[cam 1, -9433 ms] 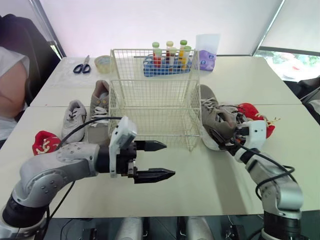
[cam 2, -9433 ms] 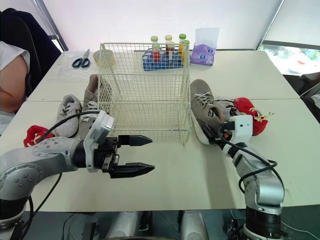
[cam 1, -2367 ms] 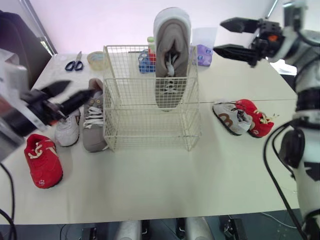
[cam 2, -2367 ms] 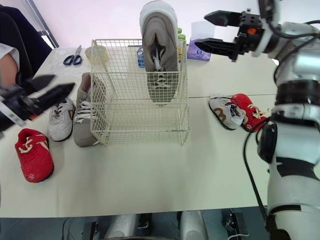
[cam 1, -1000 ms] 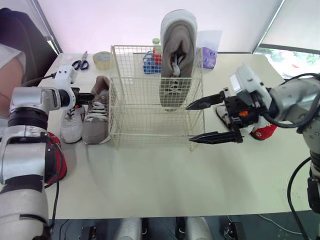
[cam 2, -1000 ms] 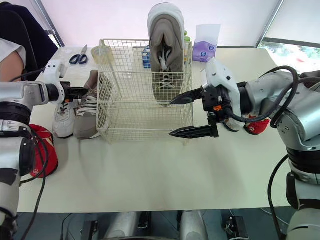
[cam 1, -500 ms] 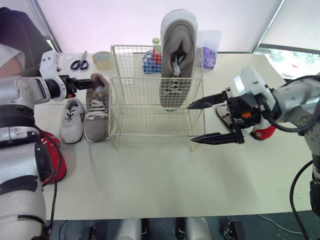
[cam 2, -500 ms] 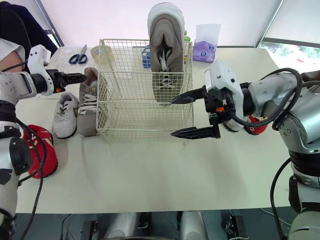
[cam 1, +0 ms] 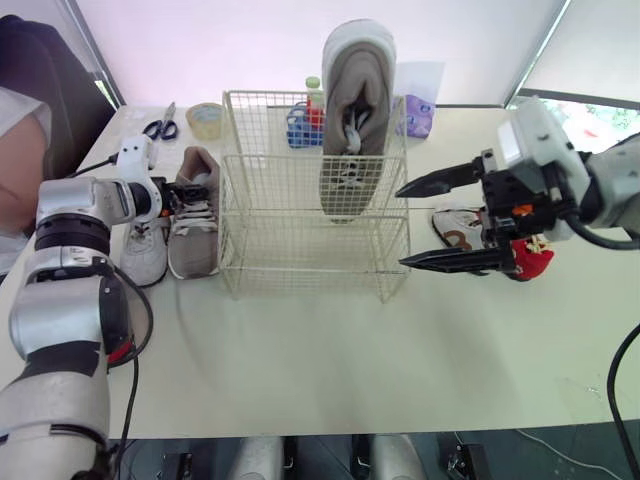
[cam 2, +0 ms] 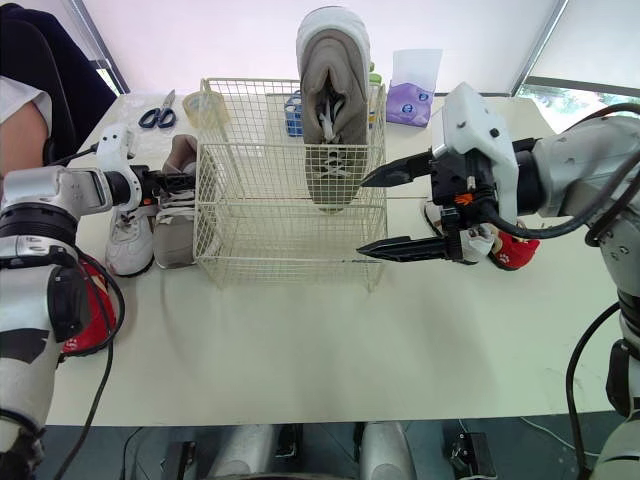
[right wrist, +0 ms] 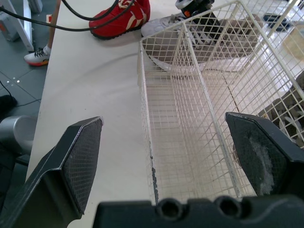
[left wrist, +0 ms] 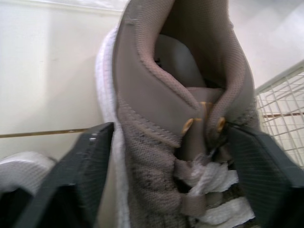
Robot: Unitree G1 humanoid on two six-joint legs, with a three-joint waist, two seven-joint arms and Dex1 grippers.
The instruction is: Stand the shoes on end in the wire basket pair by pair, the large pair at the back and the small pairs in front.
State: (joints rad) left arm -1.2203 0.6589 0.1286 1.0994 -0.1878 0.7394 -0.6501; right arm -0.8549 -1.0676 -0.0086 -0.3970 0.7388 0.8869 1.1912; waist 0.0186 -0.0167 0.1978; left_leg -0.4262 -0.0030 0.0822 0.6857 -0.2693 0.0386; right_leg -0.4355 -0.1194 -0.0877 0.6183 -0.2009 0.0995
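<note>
A large taupe shoe (cam 1: 355,110) stands on end in the back right corner of the wire basket (cam 1: 300,255). Its mate (cam 1: 196,222) lies flat on the table to the left of the basket. My left gripper (cam 1: 186,196) is open, and its fingers (left wrist: 80,175) straddle this shoe's collar (left wrist: 180,95). A small white shoe (cam 1: 146,256) lies left of it, and a small red shoe (cam 2: 88,315) sits behind my left arm. Right of the basket, my right gripper (cam 1: 402,227) hovers open and empty. Behind it lie a small grey shoe (cam 1: 455,225) and a red one (cam 1: 530,262).
Behind the basket stand a blue rack of bottles (cam 1: 303,122) and a purple packet (cam 1: 414,112). Scissors (cam 1: 158,128) and a tape roll (cam 1: 207,120) lie at the back left. A person (cam 1: 18,150) sits at the left edge.
My left gripper has come across from in front of the basket and is closing around the flat taupe shoe's collar. My right gripper has drawn away to the right of the basket's front corner.
</note>
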